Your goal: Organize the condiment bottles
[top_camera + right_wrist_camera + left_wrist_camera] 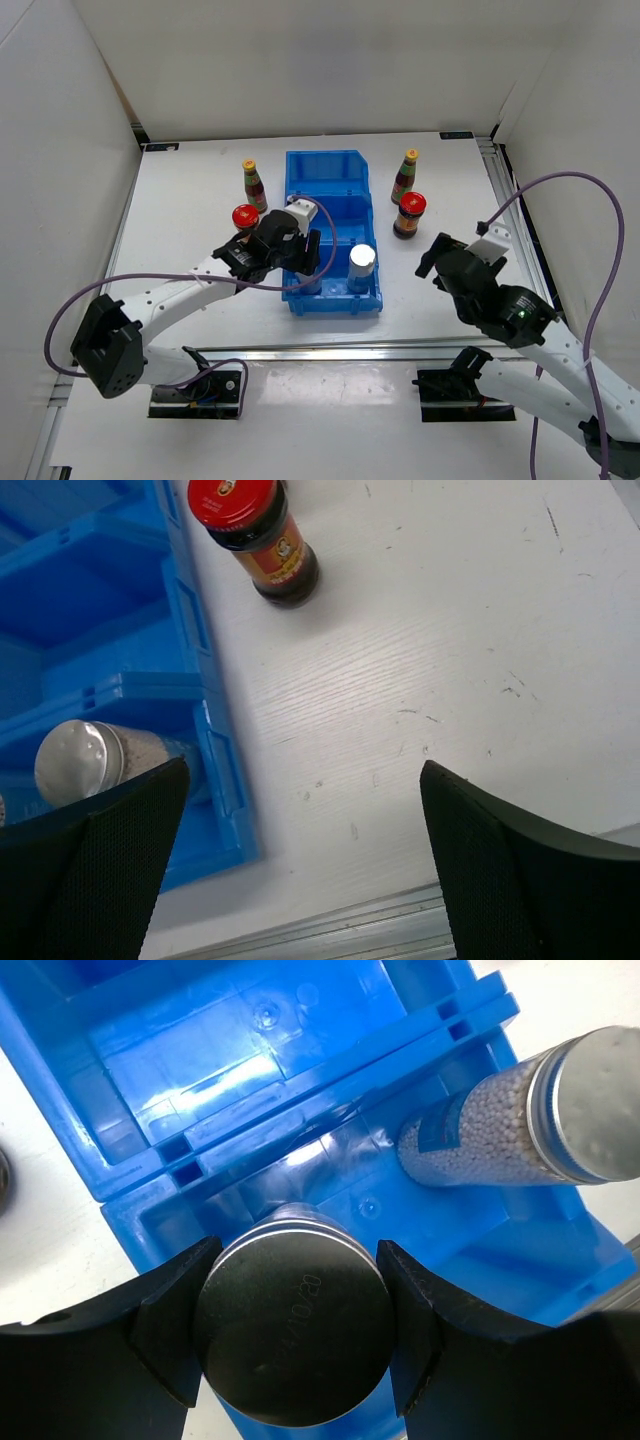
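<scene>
My left gripper (303, 268) is shut on a silver cylinder (293, 1325), held upright in the left of the nearest compartment of the blue bin (330, 165). A second silver cylinder (362, 262) stands in the right of that compartment; it also shows in the left wrist view (520, 1125). Two yellow-capped bottles (254, 185) (405, 175) and two red-lidded jars (245, 218) (410, 214) stand on the table on either side of the bin. My right gripper (432, 262) is open and empty over the table, right of the bin.
The bin's middle and far compartments (200, 1070) hold nothing. White walls enclose the table on the left, back and right. A metal rail (400, 920) runs along the near edge. In the right wrist view the right jar (255, 535) stands beyond my open fingers.
</scene>
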### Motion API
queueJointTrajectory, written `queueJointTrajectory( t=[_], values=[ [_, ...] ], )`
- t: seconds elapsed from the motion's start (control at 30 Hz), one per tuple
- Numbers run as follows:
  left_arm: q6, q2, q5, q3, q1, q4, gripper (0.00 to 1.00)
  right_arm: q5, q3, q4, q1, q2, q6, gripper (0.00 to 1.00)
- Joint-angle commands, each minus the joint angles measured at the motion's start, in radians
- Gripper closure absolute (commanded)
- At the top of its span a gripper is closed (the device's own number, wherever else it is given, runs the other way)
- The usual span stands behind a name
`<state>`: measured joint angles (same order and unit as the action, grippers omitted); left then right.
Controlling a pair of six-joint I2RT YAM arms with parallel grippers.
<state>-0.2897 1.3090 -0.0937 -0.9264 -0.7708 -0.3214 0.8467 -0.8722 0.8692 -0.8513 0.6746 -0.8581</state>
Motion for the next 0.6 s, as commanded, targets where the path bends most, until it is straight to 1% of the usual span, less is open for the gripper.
queueJointTrajectory(
  t=[0.0,0.13,0.17,0.2,0.23,0.3,0.33,0.37,0.4,0.53,0.57],
  values=[
    [-0.009,-0.005,0.0,0.006,0.001,0.093,0.84,0.06,0.012,0.04,-0.003,0.012,-0.06,0.0],
    [-0.019,0.016,0.0,0.015,0.001,0.093,0.68,0.084,0.022,0.062,-0.003,0.115,-0.108,0.0],
    [-0.019,0.016,0.011,0.015,0.001,0.093,0.65,0.084,0.022,0.079,0.009,0.137,-0.154,0.0],
    [-0.019,0.016,0.011,0.015,0.001,0.093,0.6,0.084,0.022,0.1,0.032,0.169,-0.154,0.0],
    [-0.019,0.016,0.011,0.006,0.001,0.093,0.53,0.084,0.022,0.1,0.049,0.18,-0.141,0.0],
    [-0.019,0.026,0.02,0.006,0.001,0.093,0.47,-0.033,0.022,0.055,0.105,0.206,-0.058,0.0],
    [-0.019,0.026,0.02,0.006,0.001,0.093,0.43,-0.087,0.035,-0.003,0.13,0.206,0.023,0.0],
    [-0.019,0.026,0.02,0.006,0.001,0.093,0.37,-0.133,0.035,-0.018,0.156,0.221,0.039,0.0],
    [-0.019,0.026,0.02,0.006,0.001,0.093,0.35,-0.212,0.035,-0.036,0.211,0.23,0.054,0.0],
    [-0.019,0.026,0.011,0.006,0.001,0.093,0.25,-0.346,0.045,-0.102,0.343,0.253,0.171,0.0],
    [-0.019,0.026,0.011,0.006,0.001,0.093,0.23,-0.424,0.058,-0.102,0.406,0.253,0.195,0.0]
  ],
)
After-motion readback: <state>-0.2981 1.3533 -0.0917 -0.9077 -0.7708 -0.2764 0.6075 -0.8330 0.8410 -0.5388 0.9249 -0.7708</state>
